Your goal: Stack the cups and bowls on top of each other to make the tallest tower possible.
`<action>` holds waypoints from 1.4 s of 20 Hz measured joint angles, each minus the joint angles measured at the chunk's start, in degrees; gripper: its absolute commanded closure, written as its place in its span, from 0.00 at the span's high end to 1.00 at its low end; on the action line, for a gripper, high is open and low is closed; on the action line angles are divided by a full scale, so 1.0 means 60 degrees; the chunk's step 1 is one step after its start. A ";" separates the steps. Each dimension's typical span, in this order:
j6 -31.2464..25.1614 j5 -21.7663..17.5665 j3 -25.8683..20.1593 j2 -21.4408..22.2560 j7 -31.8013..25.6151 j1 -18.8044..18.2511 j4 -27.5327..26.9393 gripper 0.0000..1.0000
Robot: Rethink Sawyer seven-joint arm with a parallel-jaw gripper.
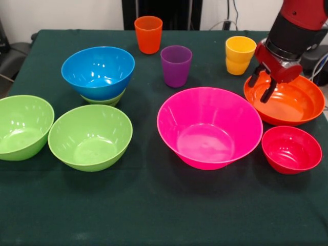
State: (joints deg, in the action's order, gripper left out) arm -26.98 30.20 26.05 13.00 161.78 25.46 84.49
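Observation:
My gripper (261, 85) is open at the right, its fingers astride the left rim of the orange bowl (289, 102), one outside and one inside. The large pink bowl (209, 126) sits in the middle, with the small red bowl (291, 149) to its right. The blue bowl (98, 70) rests on a lime green bowl (105, 99) at the left; that is the only stack. Two more lime green bowls (23, 126) (90, 136) stand at the front left. The orange cup (148, 34), purple cup (176, 65) and yellow cup (240, 55) stand upright at the back.
The dark green tablecloth (154, 210) covers the table. The red and black arm (300, 25) comes down at the top right, over the orange bowl. The robot's dark pedestal (169, 13) stands behind the table's far edge.

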 measured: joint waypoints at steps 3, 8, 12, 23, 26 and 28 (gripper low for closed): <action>0.0000 0.0000 -0.0003 -0.0065 0.0000 0.0007 -0.0036 1.00; -0.0002 0.0000 -0.0006 -0.0083 0.0000 0.0015 -0.0077 1.00; -0.0002 0.0000 -0.0003 -0.0085 0.0000 0.0033 -0.0137 1.00; -0.0228 -0.0534 -0.0008 -0.0071 -0.0002 0.0148 -0.0594 1.00; -0.0228 -0.1299 -0.0093 0.0059 -0.0069 -0.0033 -0.0776 1.00; -0.0228 -0.1642 -0.0195 0.0161 -0.0142 -0.0175 -0.0827 1.00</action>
State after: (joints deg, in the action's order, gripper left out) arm -28.35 20.35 24.88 13.96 160.93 24.42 79.53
